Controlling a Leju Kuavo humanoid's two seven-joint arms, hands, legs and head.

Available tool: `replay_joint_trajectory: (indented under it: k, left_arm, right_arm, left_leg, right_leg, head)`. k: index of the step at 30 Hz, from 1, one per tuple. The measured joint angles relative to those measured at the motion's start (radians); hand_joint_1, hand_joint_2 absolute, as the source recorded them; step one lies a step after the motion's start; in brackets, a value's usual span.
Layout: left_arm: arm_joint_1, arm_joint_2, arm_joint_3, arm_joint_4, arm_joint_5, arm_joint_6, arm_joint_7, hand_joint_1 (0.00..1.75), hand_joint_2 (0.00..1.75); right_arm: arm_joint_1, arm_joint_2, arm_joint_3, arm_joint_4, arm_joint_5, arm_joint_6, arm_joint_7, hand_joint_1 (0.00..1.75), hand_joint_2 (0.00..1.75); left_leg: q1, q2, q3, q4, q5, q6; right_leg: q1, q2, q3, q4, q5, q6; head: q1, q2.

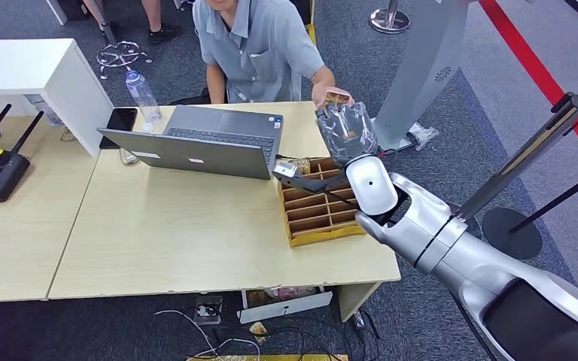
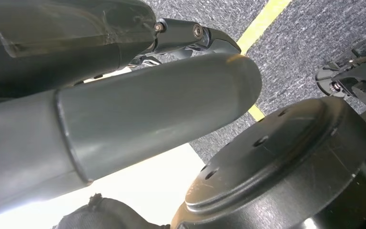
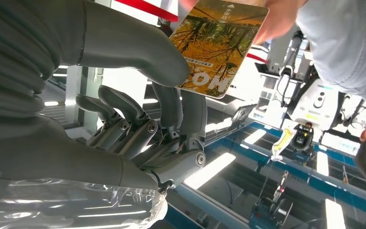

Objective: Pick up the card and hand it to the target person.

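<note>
Office floor w/ grey carpet; light wood desk (image 1: pixel 158 241) holds an open laptop (image 1: pixel 196 147) and a compartmented wooden tray (image 1: pixel 316 210) at its right end. Right hand (image 1: pixel 345 129) raised over desk's far right corner, pinching the card (image 3: pixel 217 45) betw. thumb and fingers (image 3: pixel 181 102); autumn-leaf print visible. Seated person's hand (image 1: pixel 330 94) touches the card's far edge; both grip it. Left hand (image 2: pixel 124 109) hangs beside the body near the floor; open or closed: cannot tell.

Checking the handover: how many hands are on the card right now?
2: the robot's right hand pinches the card at one end, and the person's hand grips the opposite end, above the desk's far edge.
</note>
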Motion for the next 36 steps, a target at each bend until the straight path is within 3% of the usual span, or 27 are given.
replay_joint_trajectory:
  k: [13,14,15,18,20,30,33,36]
  left_arm:
    - [-0.001,-0.001,0.000,-0.002,-0.004,-0.003,0.001,0.00,0.00]
    - [-0.001,-0.001,0.000,-0.002,-0.004,-0.004,0.001,0.00,0.00]
    - [-0.001,-0.001,0.000,-0.002,-0.004,-0.004,0.001,0.00,0.00]
    - [-0.001,-0.001,0.000,-0.002,-0.004,-0.006,0.001,0.00,0.00]
    - [-0.001,-0.001,0.000,-0.002,-0.004,-0.005,0.001,0.00,0.00]
    - [0.003,-0.001,0.002,-0.002,0.006,0.010,-0.002,0.00,0.00]
    - [0.014,-0.001,0.005,-0.004,0.018,0.024,-0.008,0.00,0.00]
    - [0.029,-0.001,0.014,-0.007,0.039,0.037,-0.025,0.00,0.00]
  right_arm:
    - [-0.002,0.029,-0.008,0.000,-0.012,-0.029,-0.021,1.71,1.75]
    - [-0.002,0.031,-0.008,0.001,-0.012,-0.029,-0.021,1.57,1.75]
    - [-0.002,0.032,-0.008,0.002,-0.012,-0.029,-0.021,1.32,1.75]
    - [-0.002,0.037,-0.008,0.006,-0.012,-0.027,-0.021,0.31,1.75]
    - [-0.002,0.040,-0.008,0.010,-0.012,-0.027,-0.022,0.00,1.75]
    - [0.028,0.045,-0.011,0.015,-0.073,-0.071,-0.025,0.00,1.75]
    - [0.082,0.047,-0.037,-0.005,-0.268,-0.139,-0.079,0.00,1.75]
    - [0.164,0.057,-0.098,-0.042,-0.659,-0.197,-0.214,0.00,1.75]
  left_leg:
    - [0.000,0.000,0.000,0.000,0.000,0.000]
    - [0.000,0.000,0.000,0.000,0.000,0.000]
    - [0.000,0.000,0.000,0.000,0.000,0.000]
    - [0.000,0.000,0.000,0.000,0.000,0.000]
    - [0.000,0.000,0.000,0.000,0.000,0.000]
    - [0.000,0.000,0.000,0.000,0.000,0.000]
    - [0.000,0.000,0.000,0.000,0.000,0.000]
    - [0.000,0.000,0.000,0.000,0.000,0.000]
  right_leg:
    - [0.000,0.000,0.000,0.000,0.000,0.000]
    - [0.000,0.000,0.000,0.000,0.000,0.000]
    - [0.000,0.000,0.000,0.000,0.000,0.000]
    - [0.000,0.000,0.000,0.000,0.000,0.000]
    - [0.000,0.000,0.000,0.000,0.000,0.000]
    - [0.000,0.000,0.000,0.000,0.000,0.000]
    - [0.000,0.000,0.000,0.000,0.000,0.000]
    - [0.000,0.000,0.000,0.000,0.000,0.000]
  head:
    - [0.000,0.000]
    - [0.000,0.000]
    - [0.000,0.000]
    - [0.000,0.000]
    - [0.000,0.000]
    - [0.000,0.000]
    - [0.000,0.000]
    - [0.000,0.000]
